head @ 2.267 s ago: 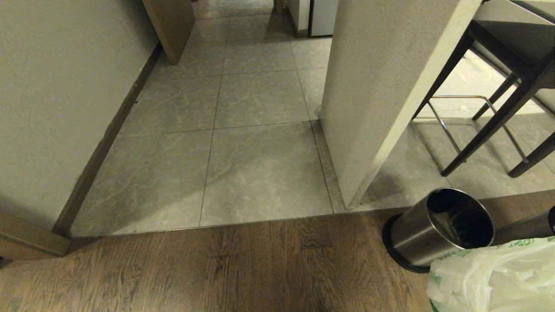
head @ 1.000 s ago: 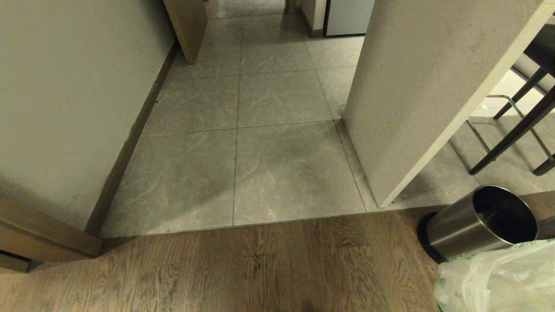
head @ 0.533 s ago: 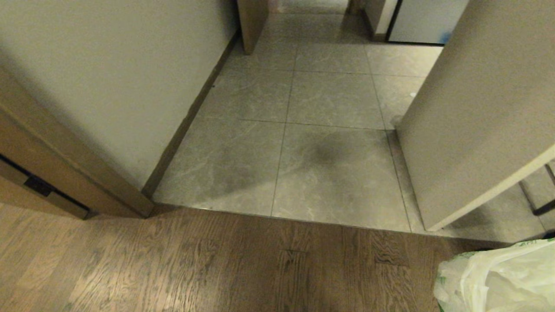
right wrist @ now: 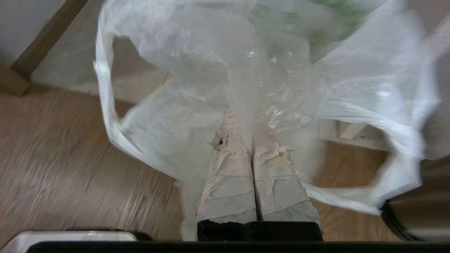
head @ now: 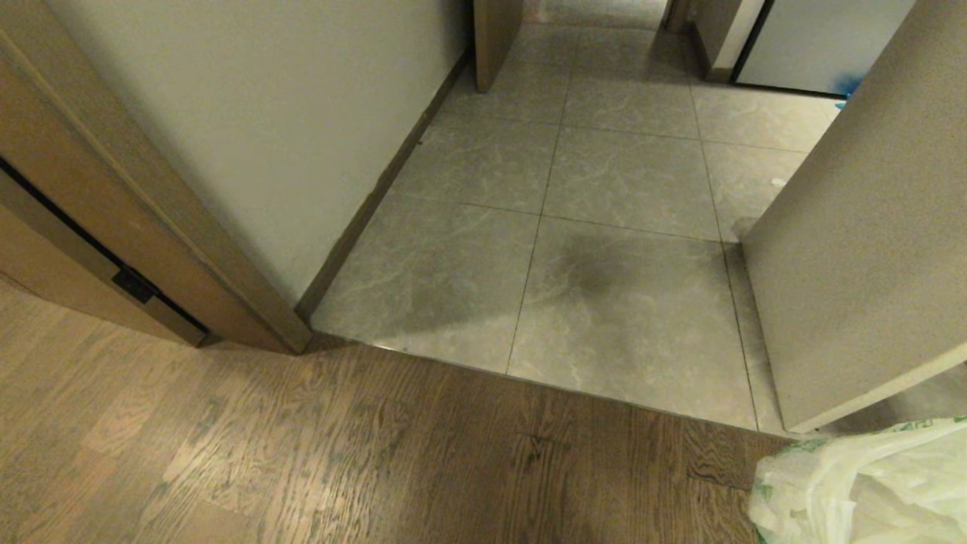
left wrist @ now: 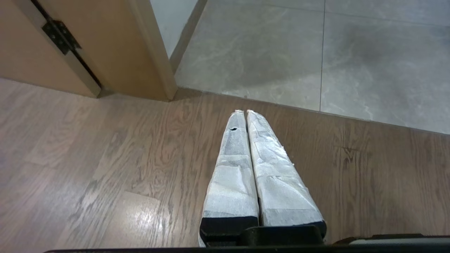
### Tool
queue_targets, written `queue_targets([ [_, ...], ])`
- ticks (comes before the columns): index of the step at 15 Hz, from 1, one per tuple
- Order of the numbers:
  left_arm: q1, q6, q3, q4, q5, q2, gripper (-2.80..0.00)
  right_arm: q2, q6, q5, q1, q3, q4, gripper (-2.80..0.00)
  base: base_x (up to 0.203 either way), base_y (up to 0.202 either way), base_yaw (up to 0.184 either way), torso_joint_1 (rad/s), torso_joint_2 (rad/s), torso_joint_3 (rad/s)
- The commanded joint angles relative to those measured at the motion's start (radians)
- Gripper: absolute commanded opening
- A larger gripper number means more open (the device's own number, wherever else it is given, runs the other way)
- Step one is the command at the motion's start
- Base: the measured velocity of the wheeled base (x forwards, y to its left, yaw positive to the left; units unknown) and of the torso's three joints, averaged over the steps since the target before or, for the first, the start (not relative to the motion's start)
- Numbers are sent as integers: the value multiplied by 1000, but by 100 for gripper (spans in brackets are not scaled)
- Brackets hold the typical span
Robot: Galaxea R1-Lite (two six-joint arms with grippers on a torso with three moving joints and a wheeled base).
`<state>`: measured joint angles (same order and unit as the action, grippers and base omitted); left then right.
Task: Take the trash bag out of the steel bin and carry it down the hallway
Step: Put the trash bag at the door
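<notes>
1. Translucent whitish plastic, thin and crinkled with green printing, makes up the trash bag [head: 869,487]; it fills the lower right corner of the head view, above the brown wood-plank floor [head: 302,453].
2. In the right wrist view the trash bag [right wrist: 274,88] balloons out past the fingertips, its rim forming wide loops on either side, with green marks on the far part.
3. The right gripper [right wrist: 251,140] has its tape-wrapped fingers pressed together on a fold of the bag, so the film hangs from the pinch.
4. A sliver of the steel bin [right wrist: 418,207] shows at the edge of the right wrist view, beside the bag, standing on the wood floor.
5. The left gripper [left wrist: 242,112] holds nothing; its two white-wrapped fingers lie closed against each other, pointing forward and down over the wood planks toward the tile edge.
6. The hallway [head: 604,249] of grey marbled tiles begins just ahead, between a beige wall [head: 287,113] with a dark baseboard on the left and a pale panel [head: 869,264] on the right.
7. A wooden door frame [head: 151,234] stands at the left corner where the tiles meet the planks.
</notes>
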<state>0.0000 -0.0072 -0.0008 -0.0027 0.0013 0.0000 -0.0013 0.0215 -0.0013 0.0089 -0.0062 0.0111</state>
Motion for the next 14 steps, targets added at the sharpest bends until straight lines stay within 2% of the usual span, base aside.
queue_targets([
  [1,0,0,1,0,0,-2,-280,1,0,0,0,0,0,-280,0,0,0,0,0,0],
  [8,0,0,1,0,0,-2,-280,1,0,0,-1,0,0,-280,-3,4,-130,4,4,4],
  [14,0,0,1,0,0,-1,-280,1,0,0,-1,0,0,-280,0,0,0,0,0,0],
])
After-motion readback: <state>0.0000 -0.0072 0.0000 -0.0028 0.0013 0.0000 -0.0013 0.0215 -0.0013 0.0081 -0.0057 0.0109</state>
